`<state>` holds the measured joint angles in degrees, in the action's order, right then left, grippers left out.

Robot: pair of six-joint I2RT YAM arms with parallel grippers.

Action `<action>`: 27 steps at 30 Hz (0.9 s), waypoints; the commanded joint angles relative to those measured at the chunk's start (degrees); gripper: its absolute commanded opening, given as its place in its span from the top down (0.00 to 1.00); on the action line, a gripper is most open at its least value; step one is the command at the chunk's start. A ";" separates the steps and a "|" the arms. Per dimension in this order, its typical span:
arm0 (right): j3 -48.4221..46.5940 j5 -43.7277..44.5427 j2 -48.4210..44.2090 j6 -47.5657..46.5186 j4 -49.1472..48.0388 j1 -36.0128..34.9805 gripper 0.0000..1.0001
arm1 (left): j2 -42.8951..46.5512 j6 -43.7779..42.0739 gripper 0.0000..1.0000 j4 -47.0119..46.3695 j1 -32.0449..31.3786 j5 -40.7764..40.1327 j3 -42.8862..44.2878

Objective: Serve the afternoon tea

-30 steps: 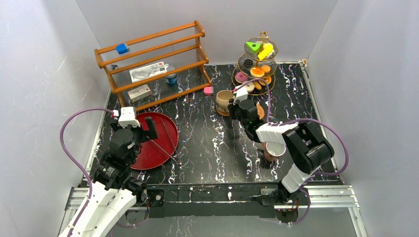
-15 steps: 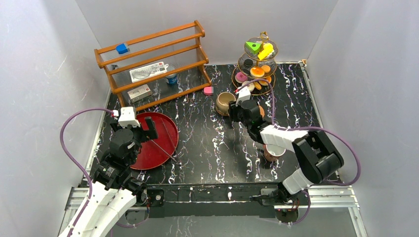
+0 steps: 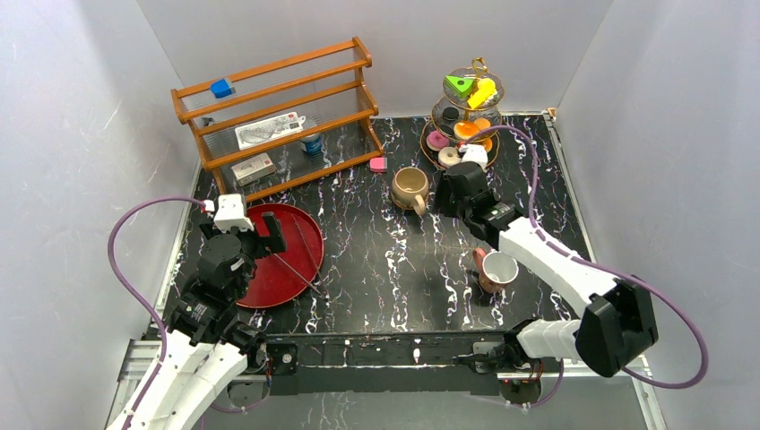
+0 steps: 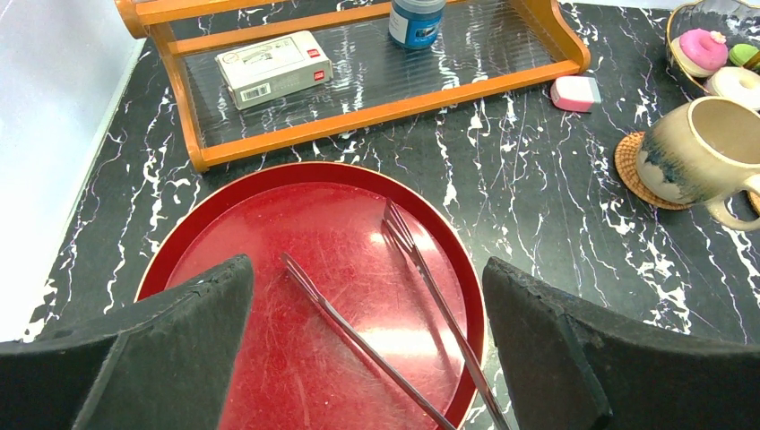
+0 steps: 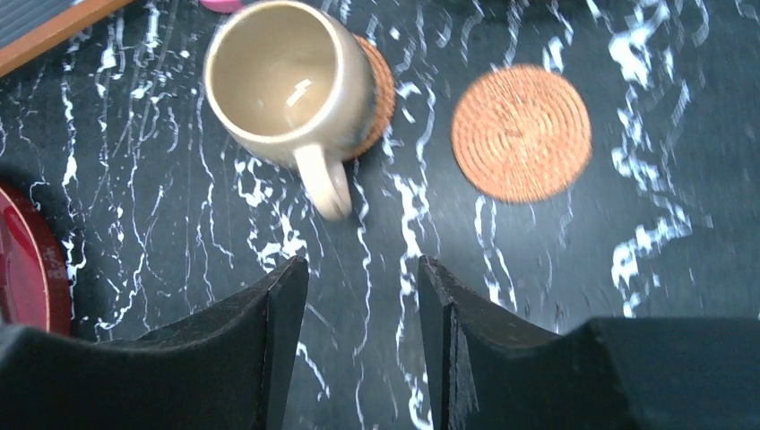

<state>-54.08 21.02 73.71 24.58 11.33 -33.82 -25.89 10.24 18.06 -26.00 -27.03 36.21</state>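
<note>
A beige mug [image 3: 410, 186] [image 5: 287, 85] [image 4: 708, 157] stands upright on a round woven coaster [image 5: 381, 90], handle toward the near side. A second woven coaster [image 5: 522, 132] lies bare to its right. My right gripper [image 5: 363, 264] [image 3: 448, 202] hovers just right of the mug, open, with only tabletop between its fingers. The pinkish-brown cup [image 3: 496, 269] stands near the front right. Toy pastries fill the tiered stand [image 3: 466, 116]. Over the red tray [image 4: 224, 233] [image 3: 305, 224], my left gripper [image 4: 367, 269] [image 3: 269, 231] is open and holds nothing.
A fork [image 4: 421, 269] and a second metal utensil [image 4: 349, 318] lie on the red tray. The wooden rack [image 3: 278, 116] at the back left holds white boxes, a blue can [image 4: 417, 18] and a blue cube [image 3: 221, 88]. A pink block [image 4: 575, 92] lies by the rack's foot.
My right gripper has opened wider and drawn back to the right, away from the mug's handle. Its elbow swung out to the right. The mug stays on its coaster. The left arm is unmoved.
</note>
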 commanded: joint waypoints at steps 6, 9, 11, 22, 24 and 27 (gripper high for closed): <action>-7.73 7.03 -3.97 34.22 38.55 -0.21 0.43 | 1.12 -0.13 0.05 -0.98 -0.19 -0.85 1.05; -6.47 6.97 -5.28 40.17 41.06 -0.26 0.45 | 1.06 -0.09 0.05 -1.01 -0.19 -0.65 1.06; -6.20 8.60 -5.47 44.74 43.72 -0.21 0.45 | 1.29 -0.13 0.05 -0.91 -0.19 -0.66 1.04; -13.95 11.36 -0.55 64.40 65.27 -0.27 0.45 | 1.66 -0.18 0.05 -1.10 -0.19 -0.43 0.97; -14.01 12.24 -0.50 66.27 66.21 -0.20 0.45 | 2.02 -0.22 0.05 -1.18 -0.19 -0.59 0.80; -12.79 13.60 -0.46 68.38 66.35 -0.20 0.45 | 2.25 -0.31 0.05 -1.19 -0.19 -0.75 0.79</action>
<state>-65.91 30.61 72.88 85.93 72.25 -33.89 -24.49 10.24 18.06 -26.00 -26.98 36.21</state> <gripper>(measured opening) 0.552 0.956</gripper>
